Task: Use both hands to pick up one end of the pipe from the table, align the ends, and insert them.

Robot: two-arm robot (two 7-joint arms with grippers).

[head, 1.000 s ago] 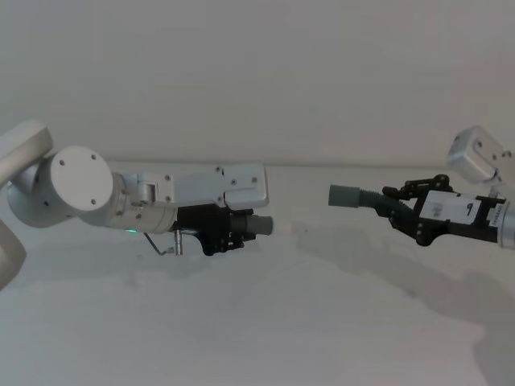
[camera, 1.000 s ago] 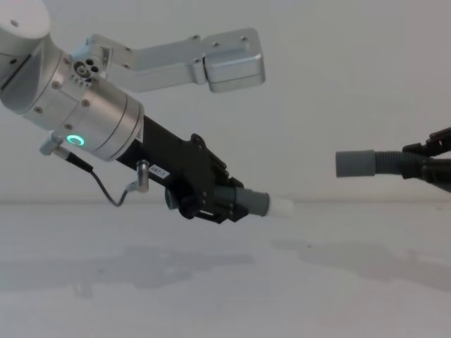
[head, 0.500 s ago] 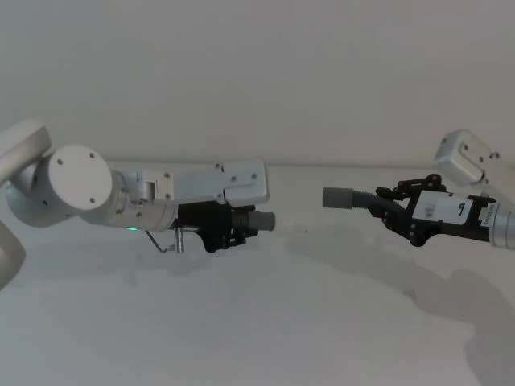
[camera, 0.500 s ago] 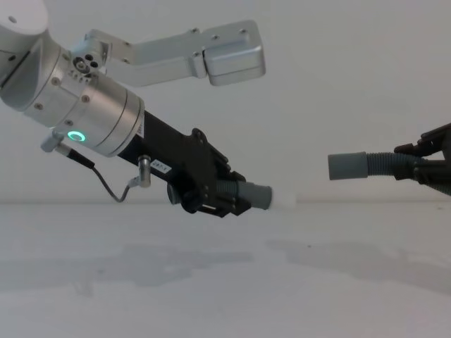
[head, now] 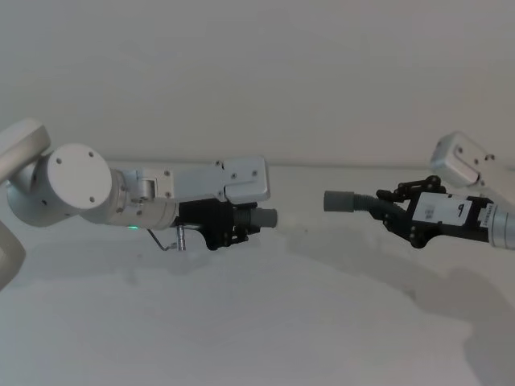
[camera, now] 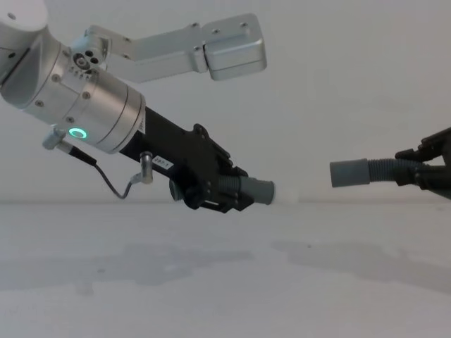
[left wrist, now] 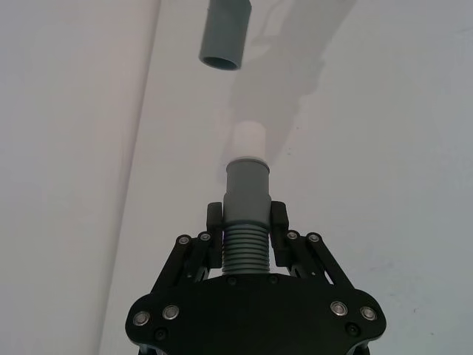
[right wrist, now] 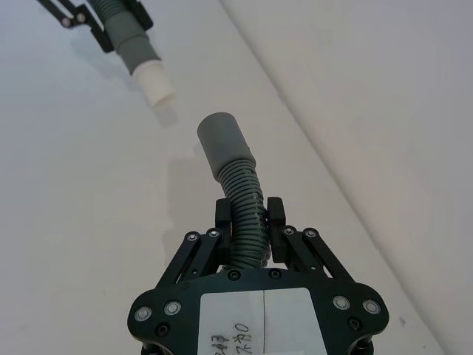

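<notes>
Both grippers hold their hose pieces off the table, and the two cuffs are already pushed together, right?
Not joined. In the chest view a clear gap separates the left gripper's cuff from the right gripper's cuff. Both pieces are held off the table.

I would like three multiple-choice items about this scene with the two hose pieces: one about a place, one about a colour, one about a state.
1. Where are the two hose pieces?
A. Both lying on the table
B. Each held in the air by one gripper
C. Both in one gripper

2. What colour is the tip on the left piece?
A. White
B. Red
C. Green

3. How do the two ends stand?
A. Joined
B. Touching
C. Apart, facing each other

Key:
1 B: the left gripper holds the left hose piece and the right gripper holds the right hose piece above the table.
2 A: the tip is white.
3 C: a clear gap lies between the tip and the grey cuff.
</notes>
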